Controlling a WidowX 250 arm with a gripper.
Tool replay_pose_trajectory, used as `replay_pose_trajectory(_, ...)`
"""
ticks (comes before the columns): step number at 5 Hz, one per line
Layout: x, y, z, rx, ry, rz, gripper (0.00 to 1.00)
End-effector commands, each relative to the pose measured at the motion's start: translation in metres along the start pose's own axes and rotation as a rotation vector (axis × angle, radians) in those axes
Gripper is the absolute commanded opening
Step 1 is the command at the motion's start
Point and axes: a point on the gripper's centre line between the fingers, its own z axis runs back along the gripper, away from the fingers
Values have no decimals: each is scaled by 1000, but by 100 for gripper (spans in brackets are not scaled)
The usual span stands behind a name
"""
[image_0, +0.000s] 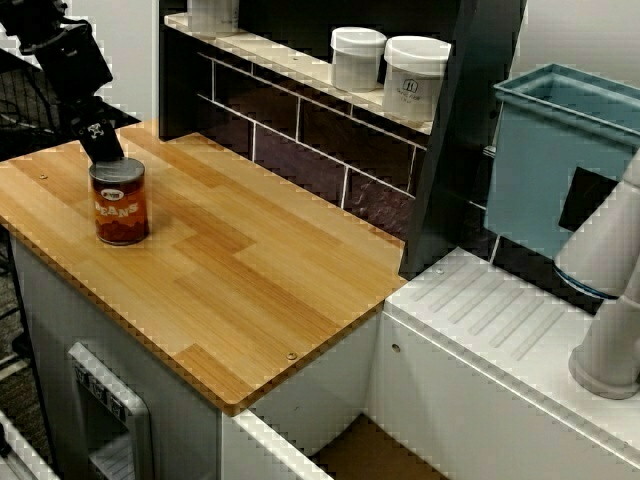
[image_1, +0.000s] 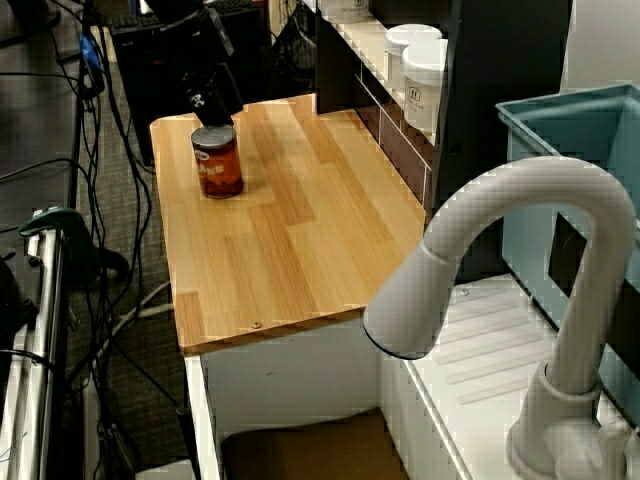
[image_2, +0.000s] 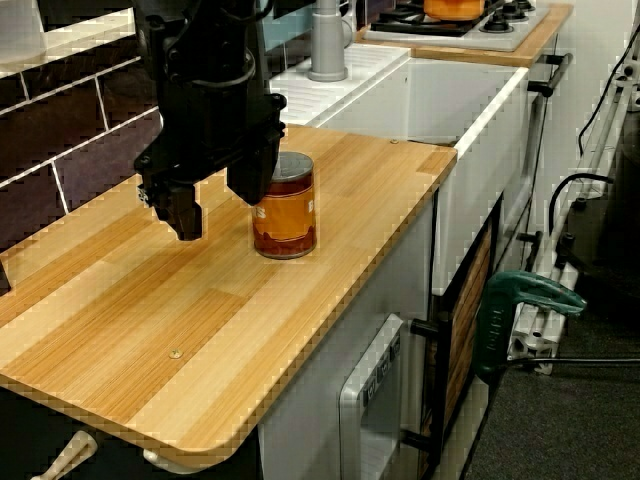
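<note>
White faucet (image_1: 420, 290) fills the foreground in the view past the sink; one only. Beyond it, one bean can (image_2: 287, 210) stands upright on the wooden worktop (image_2: 200, 320), toward the end far from the sink. Hand (image_2: 218, 212) hangs just beside the can, fingers spread wide, nothing between them. We judge the step as lining up on the can, no grip yet; a grasp would call for shifting the hand across until the fingers straddle it. Three white jars (image_0: 357, 58) on the shelf (image_0: 300, 68), one blue tub (image_0: 545, 170).
</note>
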Motion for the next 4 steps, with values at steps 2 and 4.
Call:
replay_pose_trajectory(2,7,-21,10,45,-34,34,100)
replay_pose_trajectory(4,18,-41,8,13,-12,81,100)
